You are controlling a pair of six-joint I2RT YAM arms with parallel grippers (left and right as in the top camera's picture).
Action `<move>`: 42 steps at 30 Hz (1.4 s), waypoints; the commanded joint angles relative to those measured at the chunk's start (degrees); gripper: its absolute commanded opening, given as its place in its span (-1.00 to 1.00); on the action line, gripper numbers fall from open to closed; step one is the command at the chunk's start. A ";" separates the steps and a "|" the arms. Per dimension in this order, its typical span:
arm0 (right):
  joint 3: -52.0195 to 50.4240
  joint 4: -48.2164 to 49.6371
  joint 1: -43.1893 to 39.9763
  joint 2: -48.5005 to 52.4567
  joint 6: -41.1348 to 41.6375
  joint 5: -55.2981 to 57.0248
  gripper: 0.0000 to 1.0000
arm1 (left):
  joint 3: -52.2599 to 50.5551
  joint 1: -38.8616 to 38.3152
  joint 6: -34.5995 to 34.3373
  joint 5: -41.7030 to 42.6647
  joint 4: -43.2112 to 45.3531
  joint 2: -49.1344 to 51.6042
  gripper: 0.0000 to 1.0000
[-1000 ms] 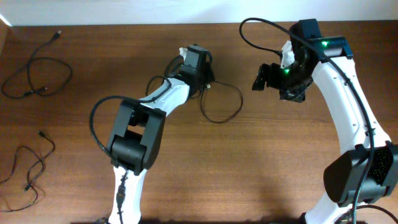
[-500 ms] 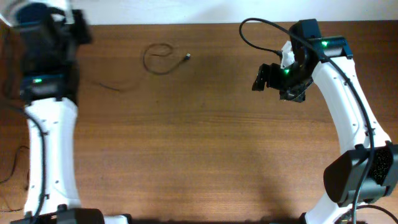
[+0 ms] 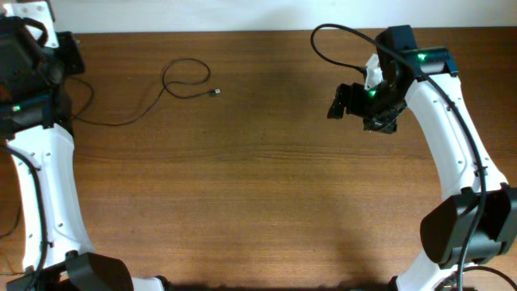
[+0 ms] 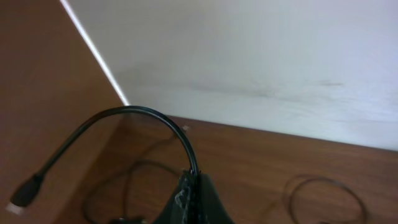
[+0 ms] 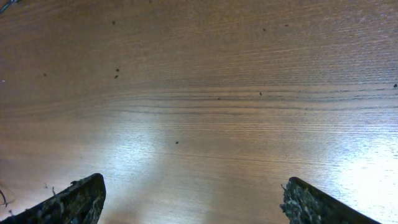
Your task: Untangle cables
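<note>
My left gripper [image 4: 194, 186] is shut on a thin black cable [image 4: 134, 113], which arches up and left from the jaws to a small plug [image 4: 22, 196] hanging free. In the overhead view this arm stands at the far left edge, and a cable [image 3: 129, 117] trails from it across the table to a loose loop [image 3: 184, 81] ending in a plug [image 3: 216, 93]. More dark cable loops [image 4: 127, 180] lie on the wood below the left gripper. My right gripper [image 5: 193, 205] hangs open over bare wood at the back right, nothing between its fingers [image 5: 74, 199].
The brown wooden table [image 3: 266, 186] meets a white wall [image 4: 261, 56] along its back edge. A thick black arm cable [image 3: 339, 36] arcs over the right arm. The left gripper is close to the table's back left corner.
The left arm swung from the table's middle to the far left, pulling a cable with it. The trailing loop slid leftward. The right arm has not moved.
</note>
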 commanded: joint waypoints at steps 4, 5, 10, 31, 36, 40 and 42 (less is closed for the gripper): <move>-0.24 -0.02 -0.02 -0.24 -0.66 0.50 0.85 | 7.04 10.43 4.92 -14.67 7.32 -0.02 -1.00; -0.24 0.04 -0.02 -0.24 -0.66 0.50 0.85 | 9.27 14.21 4.92 -14.64 8.09 -0.02 -1.00; -0.24 0.81 -0.02 -0.24 -0.63 0.50 0.85 | 22.62 18.56 2.12 0.74 2.89 -1.33 -1.00; -0.24 -0.39 0.00 -0.24 -0.66 0.50 0.85 | 37.53 13.90 18.21 -9.57 21.18 3.67 -1.00; -0.24 -0.02 -0.02 -0.24 -0.66 0.50 0.85 | 37.53 13.94 13.20 -8.70 -13.07 7.37 -1.00; -0.24 -0.24 0.00 -0.24 -0.66 0.48 0.85 | 37.53 16.68 2.43 -8.59 -29.11 17.84 -1.00; -0.24 -0.72 0.00 -0.24 -0.66 0.50 0.85 | 37.53 17.31 2.43 -8.63 -31.71 24.55 -0.73</move>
